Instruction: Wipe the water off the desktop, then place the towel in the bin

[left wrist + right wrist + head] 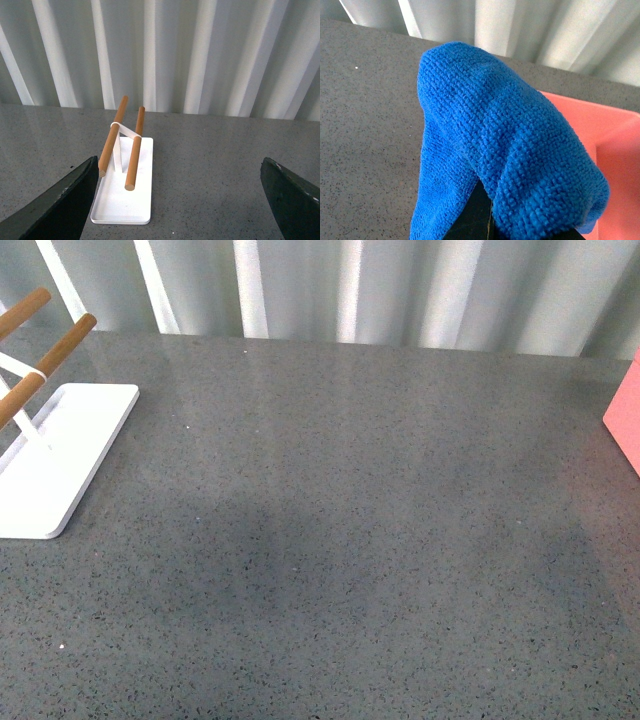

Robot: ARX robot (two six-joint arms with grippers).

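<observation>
The desktop is a dark-grey speckled surface filling the front view; neither arm shows there. A corner of the salmon-pink bin sits at the right edge. In the right wrist view my right gripper is shut on the royal-blue towel, which bulges over the jaws and hides most of them. The towel hangs above the desktop right beside the bin. In the left wrist view my left gripper is open and empty, with its dark fingers wide apart above the desktop.
A white tray-base rack with wooden rods stands at the left of the desktop; it also shows ahead of the left gripper in the left wrist view. A pale ribbed wall runs behind the far edge.
</observation>
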